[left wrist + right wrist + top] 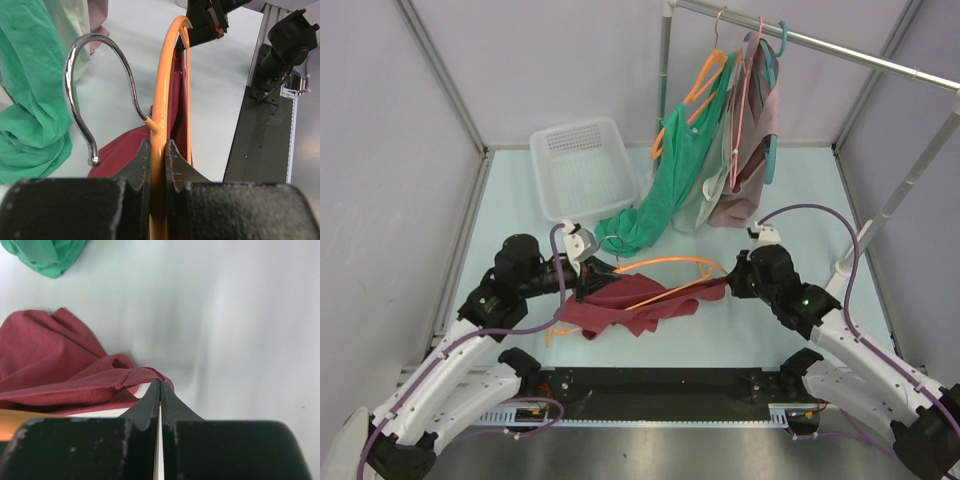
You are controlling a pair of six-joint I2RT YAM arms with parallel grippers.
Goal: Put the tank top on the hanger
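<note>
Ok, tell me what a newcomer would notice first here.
The orange hanger mid-table, pinched in the left hand, with the maroon tank top bunched beneath it and the right hand shut on its edge. Behind, a green garment trails from the rail.

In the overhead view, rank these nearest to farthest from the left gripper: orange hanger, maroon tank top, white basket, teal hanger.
1. The thin orange plastic hanger, clamped in the left gripper.
2. The dark red fabric tank top, just to its right.
3. The white plastic mesh basket, behind it.
4. The teal hanger, hanging far back right.
</note>
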